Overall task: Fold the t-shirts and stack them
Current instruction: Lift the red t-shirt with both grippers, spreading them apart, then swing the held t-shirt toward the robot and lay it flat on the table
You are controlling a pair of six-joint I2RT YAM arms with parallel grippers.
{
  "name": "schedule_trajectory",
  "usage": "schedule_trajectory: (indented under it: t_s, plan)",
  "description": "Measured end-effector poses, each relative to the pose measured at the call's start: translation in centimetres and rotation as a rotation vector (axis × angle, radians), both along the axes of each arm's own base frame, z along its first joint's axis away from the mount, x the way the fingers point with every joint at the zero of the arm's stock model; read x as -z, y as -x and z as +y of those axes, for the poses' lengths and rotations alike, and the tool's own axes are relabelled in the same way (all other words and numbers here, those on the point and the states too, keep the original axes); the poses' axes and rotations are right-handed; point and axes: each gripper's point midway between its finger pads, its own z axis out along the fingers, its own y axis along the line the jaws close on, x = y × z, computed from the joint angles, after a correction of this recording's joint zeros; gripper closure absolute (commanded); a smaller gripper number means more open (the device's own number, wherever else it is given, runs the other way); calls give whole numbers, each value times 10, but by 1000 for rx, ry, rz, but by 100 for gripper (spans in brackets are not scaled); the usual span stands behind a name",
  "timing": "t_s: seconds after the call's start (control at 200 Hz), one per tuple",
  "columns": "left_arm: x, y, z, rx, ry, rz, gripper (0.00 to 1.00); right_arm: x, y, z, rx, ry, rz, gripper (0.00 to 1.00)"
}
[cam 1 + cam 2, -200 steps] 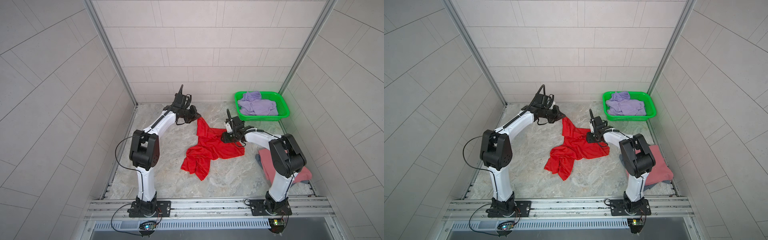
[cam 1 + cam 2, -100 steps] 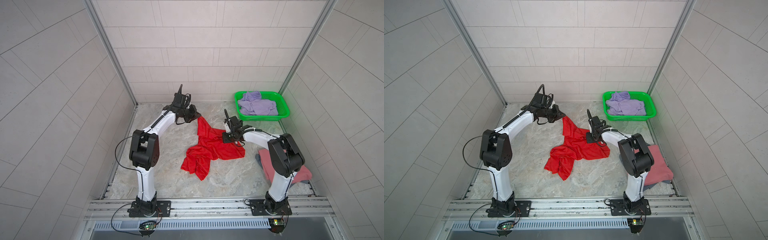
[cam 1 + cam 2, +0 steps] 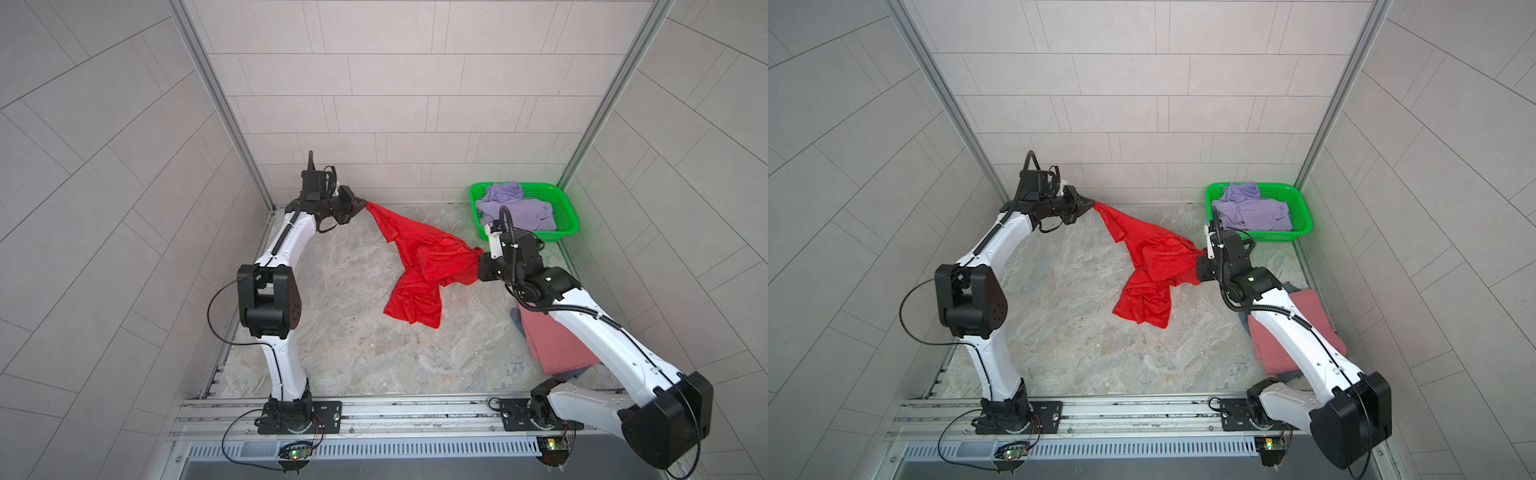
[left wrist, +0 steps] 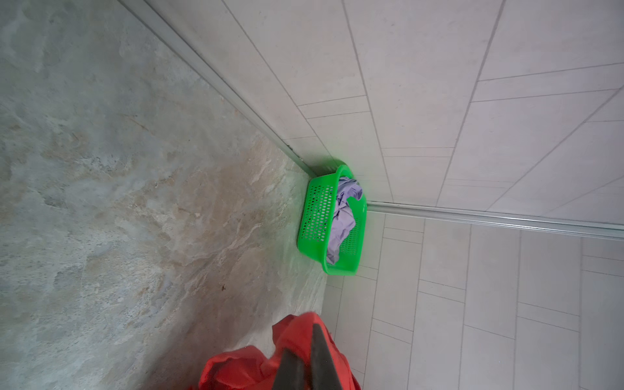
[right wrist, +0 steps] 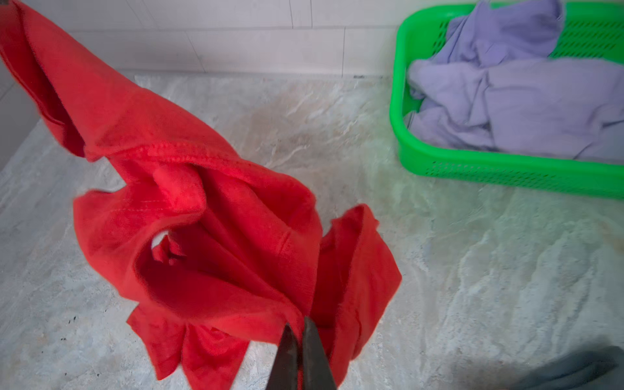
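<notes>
The bright red t-shirt (image 3: 419,257) (image 3: 1150,266) hangs bunched between my two grippers, lifted above the marble tabletop, its lower part drooping towards it. My left gripper (image 3: 362,204) (image 3: 1090,204) is shut on one end of it at the back left; its black fingers (image 4: 320,358) pinch red cloth (image 4: 243,371). My right gripper (image 3: 480,264) (image 3: 1200,264) (image 5: 299,332) is shut on the red t-shirt (image 5: 202,216) at the other end. A lavender t-shirt (image 3: 515,210) (image 5: 520,98) lies crumpled in the basket. A dusty pink t-shirt (image 3: 552,345) (image 3: 1287,340) lies folded at the right, over a grey-blue one (image 3: 1289,374).
The green mesh basket (image 3: 565,226) (image 3: 1304,226) (image 4: 315,216) (image 5: 472,169) stands in the back right corner. Tiled walls close in the back and both sides. A metal rail (image 3: 374,415) with both arm bases runs along the front edge.
My right gripper has shut on the red t-shirt and lifted it, moving right. The shirt now stretches between both grippers instead of lying on the table.
</notes>
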Motion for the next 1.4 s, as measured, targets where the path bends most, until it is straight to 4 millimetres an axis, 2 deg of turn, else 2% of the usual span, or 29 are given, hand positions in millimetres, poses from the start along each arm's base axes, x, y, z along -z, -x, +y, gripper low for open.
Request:
schedule_trajectory:
  t_s: [0.13,0.265,0.38,0.45,0.54,0.64,0.741,0.946,1.131,1.236,1.401]
  plan:
    - [-55,7,20,-16,31,-101,100,-48,-3,-7,25,8,-111,100]
    - [-120,32,41,-52,31,-242,100,-107,-2,-19,66,24,-248,100]
    - [-184,56,84,-165,-6,-402,100,-165,12,-41,127,38,-385,99]
    - [-217,73,112,-240,-32,-488,100,-200,25,-49,141,34,-468,99]
    - [-249,93,138,-312,-60,-570,100,-237,42,-56,149,21,-555,100]
    - [-270,109,141,-330,-72,-629,100,-266,57,-61,151,4,-622,100]
    - [-280,120,135,-320,-71,-656,100,-281,65,-63,145,-5,-652,100]
    - [-296,131,134,-332,-100,-698,100,-289,62,-54,103,-20,-664,100]
    - [-322,141,144,-388,-146,-772,100,-304,44,-31,19,-73,-707,100]
    - [-333,145,156,-443,-171,-801,100,-314,36,-13,-47,-146,-738,100]
    - [-352,144,170,-504,-190,-848,100,-308,31,8,-116,-236,-714,100]
